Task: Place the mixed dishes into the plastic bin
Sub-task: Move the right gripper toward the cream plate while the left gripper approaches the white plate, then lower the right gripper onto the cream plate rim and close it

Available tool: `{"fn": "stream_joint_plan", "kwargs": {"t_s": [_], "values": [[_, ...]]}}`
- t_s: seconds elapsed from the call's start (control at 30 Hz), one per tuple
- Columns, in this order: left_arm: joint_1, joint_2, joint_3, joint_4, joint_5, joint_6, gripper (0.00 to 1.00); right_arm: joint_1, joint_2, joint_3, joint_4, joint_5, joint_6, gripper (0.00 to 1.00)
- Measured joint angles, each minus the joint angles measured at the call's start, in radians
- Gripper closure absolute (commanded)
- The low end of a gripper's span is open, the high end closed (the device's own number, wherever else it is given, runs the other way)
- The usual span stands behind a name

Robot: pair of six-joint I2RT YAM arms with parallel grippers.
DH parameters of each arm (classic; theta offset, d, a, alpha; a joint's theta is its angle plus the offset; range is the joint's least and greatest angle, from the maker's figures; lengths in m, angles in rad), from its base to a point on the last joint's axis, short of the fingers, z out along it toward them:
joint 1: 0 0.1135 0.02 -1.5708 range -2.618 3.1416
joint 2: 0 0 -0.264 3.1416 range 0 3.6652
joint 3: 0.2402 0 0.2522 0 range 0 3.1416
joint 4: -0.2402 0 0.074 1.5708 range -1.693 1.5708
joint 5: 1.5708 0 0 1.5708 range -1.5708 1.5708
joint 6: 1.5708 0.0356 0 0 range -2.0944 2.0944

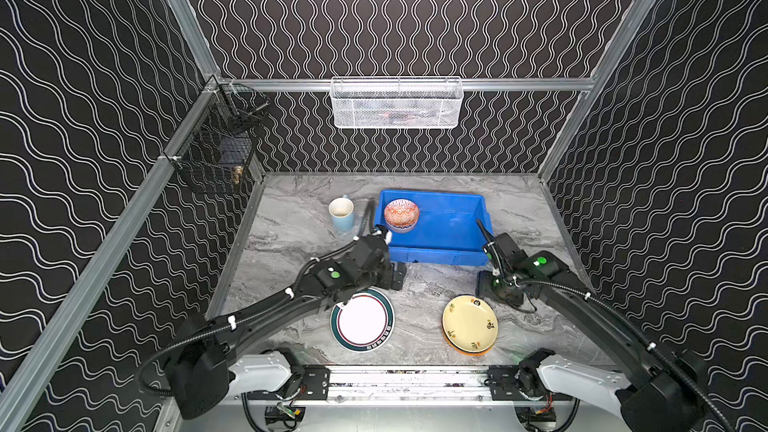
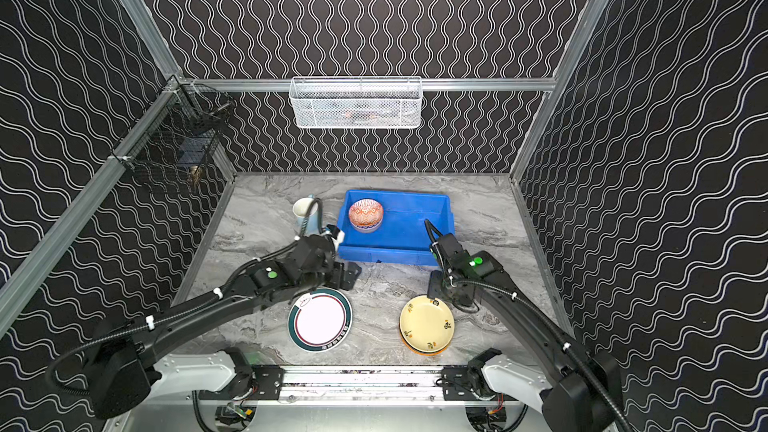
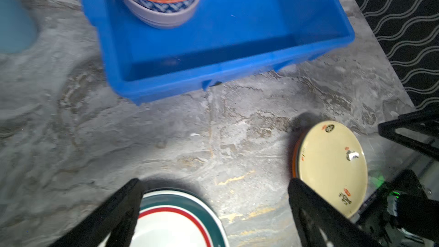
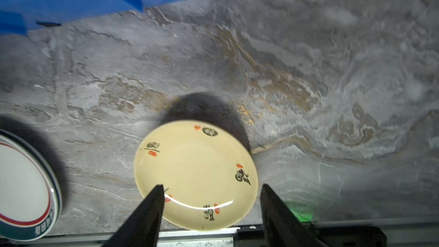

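Top views both show marbled grey tabletop [image 1: 291, 243], black wavy-lined walls [image 1: 415, 14].

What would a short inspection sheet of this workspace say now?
Surface: grey marbled table.
Job's things: bowl inside the blue bin; mug, white plate, and yellow plate stacked on an orange plate, all outside it.
Clutter: nothing seen.
Grippers: left gripper open by the white plate's rim; right gripper open by the yellow plate's rim; both empty.
Cables: black hose along each arm; one loops near the mug.
Surroundings: black wavy walls, white mesh basket, black wire basket.
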Motion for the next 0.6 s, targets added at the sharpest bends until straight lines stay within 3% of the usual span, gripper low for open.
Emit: {"fn": "stream_joint_plan", "kwargs": {"t_s": [0.07, 0.2, 0.43, 0.6], "values": [[-0.079, 0.035, 0.032, -0.003, -0.027, -0.024, 0.01, 0.0, -0.032, -0.037, -0.01, 0.0, 0.039, 0.23], [-0.221, 0.071, 0.053, -0.031, -0.08, -0.089, 0.01, 0.0, -0.091, -0.142, -0.005, -0.04, 0.105, 0.22], [-0.372, -0.008, 0.045, -0.12, -0.195, -0.226, 0.01, 0.004, -0.133, -0.246, 0.041, -0.119, 0.152, 0.22], [-0.423, -0.121, -0.008, -0.2, -0.265, -0.332, 0.01, 0.005, -0.117, -0.253, 0.077, -0.146, 0.151, 0.22]]}}
